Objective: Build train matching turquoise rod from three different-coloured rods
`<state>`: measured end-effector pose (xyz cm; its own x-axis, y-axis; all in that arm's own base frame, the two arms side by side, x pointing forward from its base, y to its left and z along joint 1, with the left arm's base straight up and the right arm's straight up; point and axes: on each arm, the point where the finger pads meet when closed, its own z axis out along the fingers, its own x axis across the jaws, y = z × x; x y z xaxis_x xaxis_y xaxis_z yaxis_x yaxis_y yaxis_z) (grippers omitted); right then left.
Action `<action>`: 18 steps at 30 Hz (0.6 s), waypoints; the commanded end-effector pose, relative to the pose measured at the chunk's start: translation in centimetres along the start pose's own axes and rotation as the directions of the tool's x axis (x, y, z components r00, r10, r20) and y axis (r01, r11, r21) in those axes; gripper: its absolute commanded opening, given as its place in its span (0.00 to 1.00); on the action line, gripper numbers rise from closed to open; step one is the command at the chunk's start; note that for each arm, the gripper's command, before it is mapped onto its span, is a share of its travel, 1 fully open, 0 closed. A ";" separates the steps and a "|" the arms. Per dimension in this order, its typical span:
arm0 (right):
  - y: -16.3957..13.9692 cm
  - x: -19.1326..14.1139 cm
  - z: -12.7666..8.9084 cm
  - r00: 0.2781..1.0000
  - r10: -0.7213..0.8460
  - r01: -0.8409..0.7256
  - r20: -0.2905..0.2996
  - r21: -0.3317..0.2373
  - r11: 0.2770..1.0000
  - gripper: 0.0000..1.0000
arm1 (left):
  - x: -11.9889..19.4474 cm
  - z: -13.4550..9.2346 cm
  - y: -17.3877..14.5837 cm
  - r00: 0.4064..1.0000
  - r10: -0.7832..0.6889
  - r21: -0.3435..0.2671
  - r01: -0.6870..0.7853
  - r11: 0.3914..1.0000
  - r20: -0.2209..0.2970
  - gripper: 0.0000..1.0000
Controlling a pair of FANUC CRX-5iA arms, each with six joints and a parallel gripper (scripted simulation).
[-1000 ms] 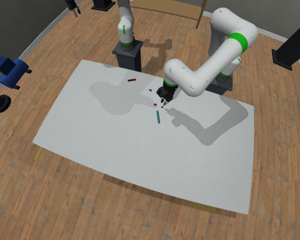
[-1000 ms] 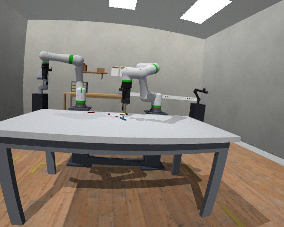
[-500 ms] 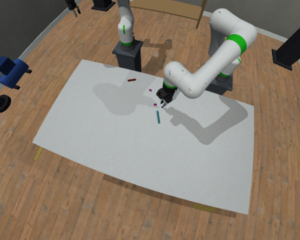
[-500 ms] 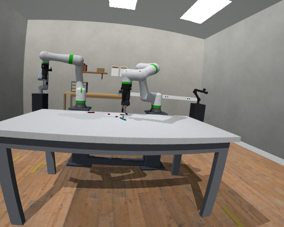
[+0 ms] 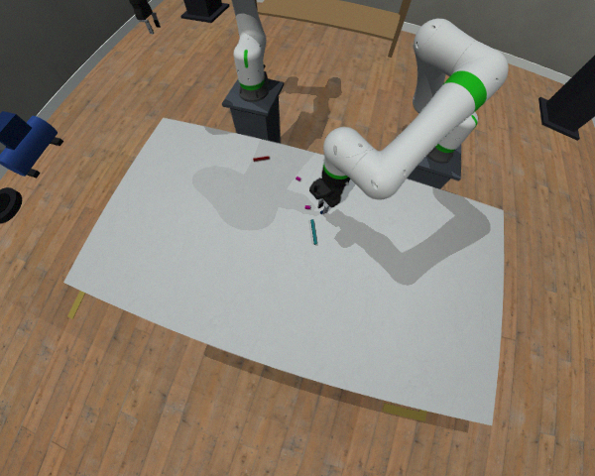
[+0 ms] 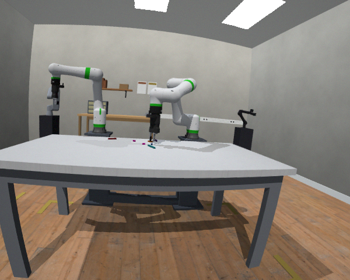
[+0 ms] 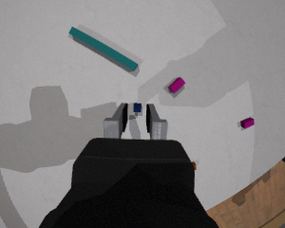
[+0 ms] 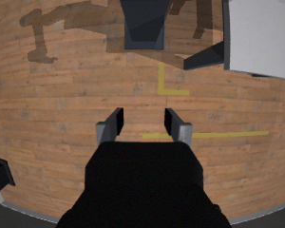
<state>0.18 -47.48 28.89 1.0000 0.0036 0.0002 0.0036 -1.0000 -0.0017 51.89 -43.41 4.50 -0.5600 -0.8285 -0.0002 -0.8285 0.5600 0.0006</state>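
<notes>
Just ahead of the left gripper's fingertips [image 5: 322, 206] [image 6: 152, 138], roughly in line with the gap between them, lies the blue rod [image 7: 137, 107] on the counter [image 5: 288, 287] [image 6: 139, 158] [image 7: 33, 62]. That gripper is about half open, holding nothing; the right gripper [image 8: 143, 116] is wide open and empty. Picking up blue seems the step in hand: the next move calls for lowering, straddling it, then closing. Beyond lie a magenta rod [image 5: 307, 207] [image 6: 143, 143] [image 7: 177, 85], the turquoise rod [image 5: 313, 232] [image 6: 151, 146] [image 7: 104, 48] and, well apart, the red rod [image 5: 261, 159] [image 6: 112, 138].
</notes>
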 end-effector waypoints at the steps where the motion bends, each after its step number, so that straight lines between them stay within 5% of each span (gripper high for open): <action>1: 0.0 0.0 -0.1 1.000 0.000 0.000 0.000 -0.002 1.000 1.00 | 0.0 0.2 -0.1 1.000 0.000 0.002 0.000 1.000 -0.001 0.54; 18: 0.0 0.0 -0.1 1.000 0.000 0.000 0.000 -0.002 1.000 1.00 | 0.0 0.8 -0.1 1.000 0.000 0.002 0.000 1.000 -0.001 0.54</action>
<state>0.18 -47.48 28.89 1.0000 0.0036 0.0002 0.0036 -1.0000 -0.0017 51.91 -43.43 3.53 -0.5600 -0.8285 -0.0001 -0.8285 0.5600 0.0005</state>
